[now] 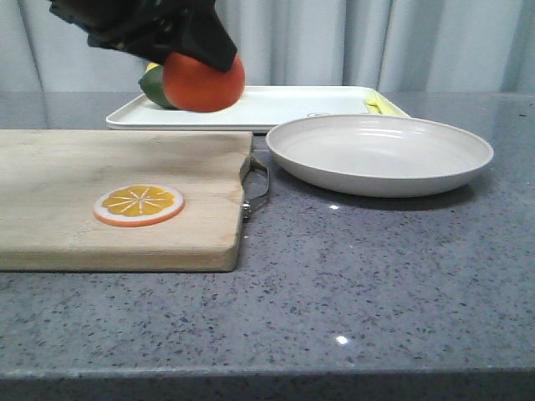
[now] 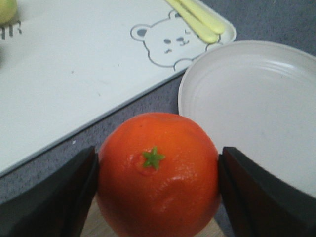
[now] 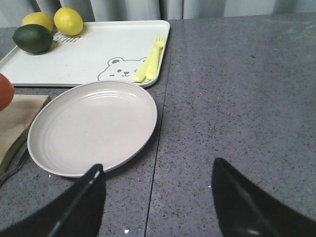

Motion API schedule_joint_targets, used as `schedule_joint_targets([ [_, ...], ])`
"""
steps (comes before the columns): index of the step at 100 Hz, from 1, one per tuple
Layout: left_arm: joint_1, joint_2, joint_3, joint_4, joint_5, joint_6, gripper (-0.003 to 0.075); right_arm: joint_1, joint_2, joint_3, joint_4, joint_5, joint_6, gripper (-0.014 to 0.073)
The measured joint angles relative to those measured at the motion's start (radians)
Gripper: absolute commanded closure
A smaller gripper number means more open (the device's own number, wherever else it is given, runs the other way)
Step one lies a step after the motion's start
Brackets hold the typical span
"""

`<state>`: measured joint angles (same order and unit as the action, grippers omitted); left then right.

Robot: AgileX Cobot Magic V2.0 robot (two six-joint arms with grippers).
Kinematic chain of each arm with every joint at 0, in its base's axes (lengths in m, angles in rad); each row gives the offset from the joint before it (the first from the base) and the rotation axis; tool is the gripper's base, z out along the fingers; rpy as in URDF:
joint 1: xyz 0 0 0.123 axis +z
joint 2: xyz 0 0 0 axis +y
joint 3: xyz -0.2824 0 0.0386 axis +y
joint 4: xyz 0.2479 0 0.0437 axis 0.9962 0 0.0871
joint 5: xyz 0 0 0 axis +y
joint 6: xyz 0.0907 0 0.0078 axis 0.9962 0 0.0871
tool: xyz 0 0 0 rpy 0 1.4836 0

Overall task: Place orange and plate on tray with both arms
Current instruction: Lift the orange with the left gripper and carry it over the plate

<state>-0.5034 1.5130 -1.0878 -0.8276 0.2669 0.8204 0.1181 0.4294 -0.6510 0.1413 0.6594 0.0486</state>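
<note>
My left gripper [image 2: 158, 173] clamps the glossy, dimpled orange [image 2: 158, 173] above the speckled surface [image 1: 376, 276]; my right gripper [image 3: 158, 197] gapes beside the ridged matte plate [image 3: 94, 128].

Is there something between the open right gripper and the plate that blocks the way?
Nothing visible does. Only bare countertop lies between the right gripper and the plate, whose near rim faces the open jaws.

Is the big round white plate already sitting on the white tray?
No, the round off-white plate rests on the grey counter beside the rectangular white tray.
</note>
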Motion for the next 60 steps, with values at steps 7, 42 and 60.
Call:
schedule_joint_targets([
  [7,-0.024,0.0,-0.029,-0.001,-0.002,0.0,0.0398,0.0,0.0,0.0,0.0,0.0,0.0,0.0117],
  [42,-0.207,0.137,-0.181,-0.008,-0.052,0.0,0.0398,0.0,0.0,0.0,0.002,0.0,0.0,0.0117],
  [60,-0.256,0.277,-0.278,-0.008,-0.052,0.0,0.0398,0.0,0.0,0.0,0.002,-0.016,0.0,0.0117],
])
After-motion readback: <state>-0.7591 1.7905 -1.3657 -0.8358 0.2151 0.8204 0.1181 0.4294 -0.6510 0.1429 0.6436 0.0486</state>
